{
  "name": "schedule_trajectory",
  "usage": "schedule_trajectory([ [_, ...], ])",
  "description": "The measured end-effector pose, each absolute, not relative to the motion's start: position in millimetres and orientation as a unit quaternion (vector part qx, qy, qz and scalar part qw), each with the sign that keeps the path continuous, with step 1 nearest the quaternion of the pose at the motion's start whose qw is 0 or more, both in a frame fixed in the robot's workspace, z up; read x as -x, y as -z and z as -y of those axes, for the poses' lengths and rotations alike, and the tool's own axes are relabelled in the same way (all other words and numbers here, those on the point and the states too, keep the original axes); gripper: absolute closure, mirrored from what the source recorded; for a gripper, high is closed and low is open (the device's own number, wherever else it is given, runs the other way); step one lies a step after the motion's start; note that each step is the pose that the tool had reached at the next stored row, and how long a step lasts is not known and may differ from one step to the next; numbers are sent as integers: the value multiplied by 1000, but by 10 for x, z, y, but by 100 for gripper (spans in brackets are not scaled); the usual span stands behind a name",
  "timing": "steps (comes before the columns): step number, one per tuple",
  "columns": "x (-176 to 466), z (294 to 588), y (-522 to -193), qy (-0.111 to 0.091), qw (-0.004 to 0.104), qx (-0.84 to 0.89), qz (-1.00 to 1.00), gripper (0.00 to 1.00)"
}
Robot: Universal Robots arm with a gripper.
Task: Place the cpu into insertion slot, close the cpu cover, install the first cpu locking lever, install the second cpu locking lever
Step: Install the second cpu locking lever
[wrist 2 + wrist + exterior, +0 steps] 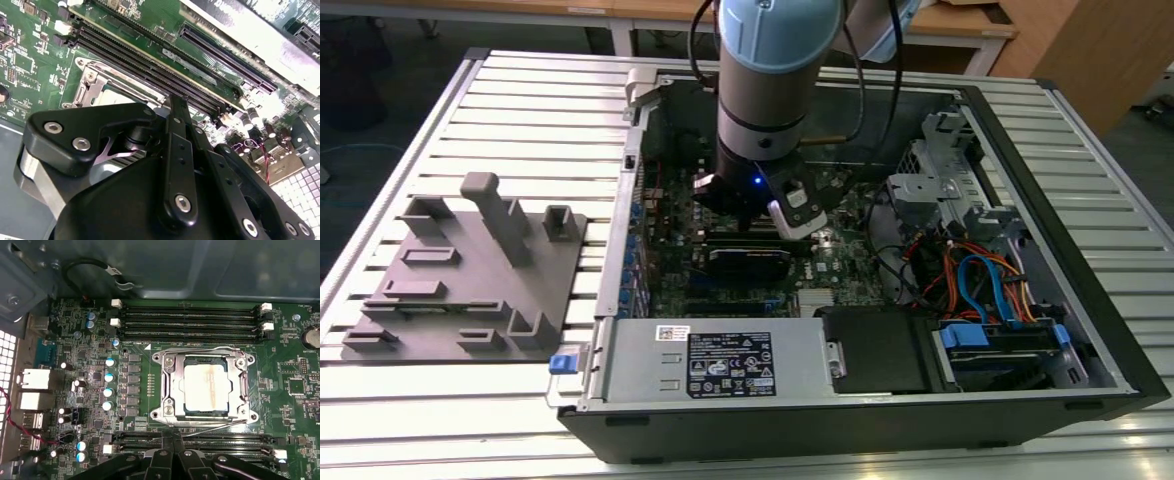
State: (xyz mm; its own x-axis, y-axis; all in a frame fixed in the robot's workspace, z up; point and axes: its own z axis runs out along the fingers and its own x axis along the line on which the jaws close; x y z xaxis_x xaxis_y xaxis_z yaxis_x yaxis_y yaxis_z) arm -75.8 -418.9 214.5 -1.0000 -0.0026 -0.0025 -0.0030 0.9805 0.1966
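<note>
In the first wrist view the cpu [207,387], a silver-grey square, lies in the insertion slot [204,383]. The cpu cover [171,385] is folded down around it as a silver frame. One thin locking lever [200,349] lies flat along the frame's side nearest the upper memory slots. The other lever [220,427] runs slanted off the opposite side, its free end right at my gripper [173,442]. The fingers are pressed together, shut. In the second wrist view the gripper [177,102] stands next to the cover's corner [92,82]. In the exterior view the gripper [750,222] reaches down into the computer case [1067,330].
Long black memory slots [190,317] run on both sides of the socket, and capacitors [108,385] stand close by. In the exterior view, cables [974,280] and drive bays [994,345] fill the case's right. A grey fixture plate [454,280] lies on the slatted table at the exterior view's left.
</note>
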Motion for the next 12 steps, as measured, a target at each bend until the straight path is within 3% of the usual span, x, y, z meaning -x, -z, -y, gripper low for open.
schedule_trajectory([
  [12,791,4199,-2062,-115,1,1,-993,90],
])
